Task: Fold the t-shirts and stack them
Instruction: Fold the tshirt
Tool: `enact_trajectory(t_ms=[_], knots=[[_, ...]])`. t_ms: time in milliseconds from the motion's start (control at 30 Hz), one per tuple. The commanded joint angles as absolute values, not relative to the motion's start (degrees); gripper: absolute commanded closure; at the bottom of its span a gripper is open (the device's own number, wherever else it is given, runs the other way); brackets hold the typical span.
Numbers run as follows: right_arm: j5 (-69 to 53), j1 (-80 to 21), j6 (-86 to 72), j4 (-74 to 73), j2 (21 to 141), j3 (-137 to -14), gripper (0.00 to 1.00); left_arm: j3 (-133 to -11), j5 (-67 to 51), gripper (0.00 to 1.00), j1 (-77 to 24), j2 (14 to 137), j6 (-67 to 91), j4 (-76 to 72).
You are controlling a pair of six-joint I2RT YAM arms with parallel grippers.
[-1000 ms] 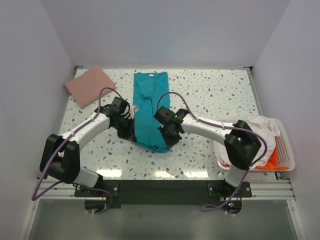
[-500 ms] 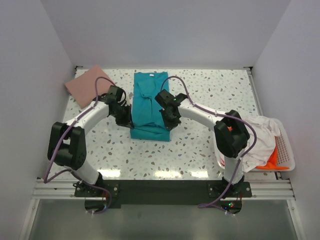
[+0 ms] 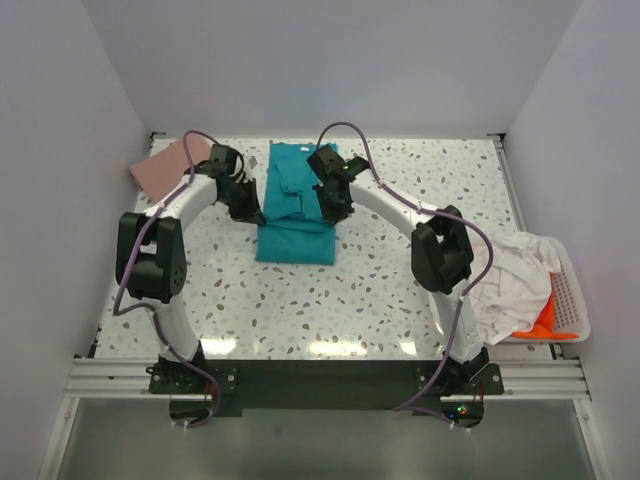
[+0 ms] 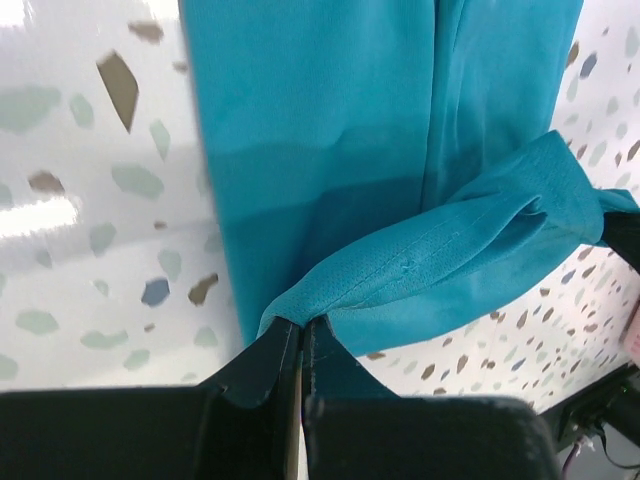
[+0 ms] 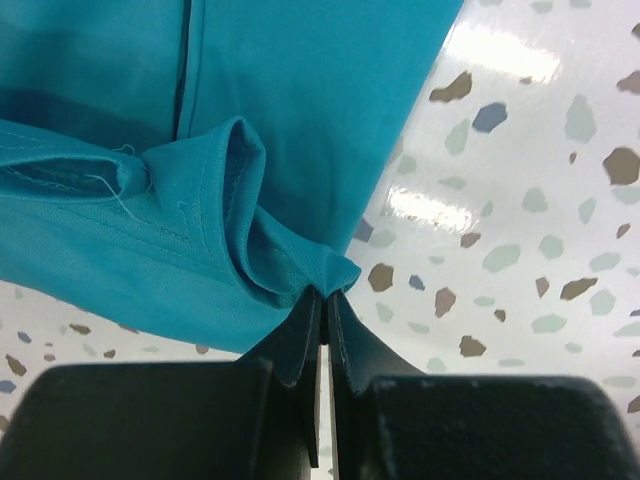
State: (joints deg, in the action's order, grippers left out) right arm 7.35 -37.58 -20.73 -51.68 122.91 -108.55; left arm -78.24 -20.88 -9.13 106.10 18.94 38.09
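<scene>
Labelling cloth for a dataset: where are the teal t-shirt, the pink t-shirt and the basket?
teal t-shirt (image 3: pixel 296 243): top view, folded near end.
pink t-shirt (image 3: pixel 160 172): top view, bare left part.
basket (image 3: pixel 566 296): top view, slotted right floor.

Near hem of teal t-shirt (image 3: pixel 296 222) was carried toward 12 o'clock by left pincer (image 4: pixel 300 326) and right pincer (image 5: pixel 322 296); cloth now doubled.
</scene>
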Motion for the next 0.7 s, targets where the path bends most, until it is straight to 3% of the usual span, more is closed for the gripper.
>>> enact_trajectory(t_ms=[0, 400, 433, 467, 500, 600, 667], knots=[[8.0, -36.0, -18.2, -53.7, 125.2, -114.9, 1.00, -84.1, -23.0, 1.00, -7.9, 109.4, 19.5, 35.9], [5.5, -32.3, -16.1, -55.2, 135.5, -129.5, 1.00, -96.1, -23.6, 1.00, -5.7, 119.3, 21.2, 35.5], [4.9, -32.1, -16.1, -54.6, 135.9, -129.8, 1.00, -96.5, -24.4, 0.89, -5.6, 120.1, 21.4, 35.0], [4.6, -31.8, -16.4, -54.2, 136.5, -130.2, 0.89, -96.7, -25.0, 0.75, -5.5, 120.6, 21.5, 34.0], [3.5, -31.2, -16.8, -53.4, 136.7, -130.4, 0.80, -97.5, -25.0, 0.50, -5.4, 120.8, 21.7, 33.9], [1.9, -30.2, -17.9, -52.4, 136.5, -131.2, 0.51, -98.6, -24.0, 0.35, -5.4, 121.1, 21.8, 33.0], [1.8, -30.1, -17.8, -50.7, 135.6, -131.0, 0.43, -98.4, -22.7, 0.31, -5.4, 119.5, 21.4, 32.0]])
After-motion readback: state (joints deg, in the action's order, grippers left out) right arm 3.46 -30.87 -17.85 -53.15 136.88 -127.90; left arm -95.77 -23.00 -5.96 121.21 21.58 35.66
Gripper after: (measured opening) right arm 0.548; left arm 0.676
